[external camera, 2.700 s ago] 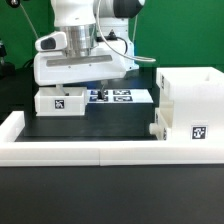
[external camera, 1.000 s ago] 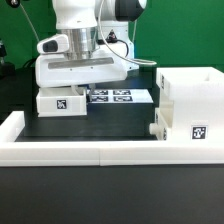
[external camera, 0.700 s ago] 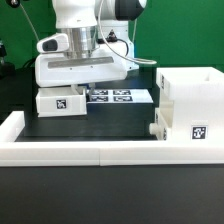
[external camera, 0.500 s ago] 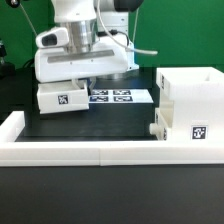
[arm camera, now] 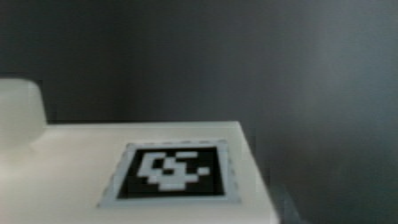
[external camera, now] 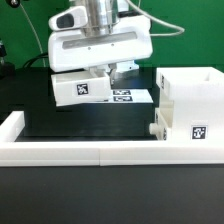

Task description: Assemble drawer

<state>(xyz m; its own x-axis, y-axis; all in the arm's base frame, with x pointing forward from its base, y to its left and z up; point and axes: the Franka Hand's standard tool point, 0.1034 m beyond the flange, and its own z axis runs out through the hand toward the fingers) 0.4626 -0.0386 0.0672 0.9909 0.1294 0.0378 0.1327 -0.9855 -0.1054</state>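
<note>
You had the small white plastic open-top tray [external camera: 82,88] lifted clear of the black table [external camera: 80,128], tilted, its square tag facing the exterior camera, well apart from the tall white open-fronted box [external camera: 190,108] on the exterior view's right. The gripper [external camera: 103,72] seemed clamped on its rim, though the fingers were mostly hidden. Judge it light, stiff and slick; hold a thin wall. The wrist view showed only a blurred tag on a white surface [arm camera: 107,160]
</note>
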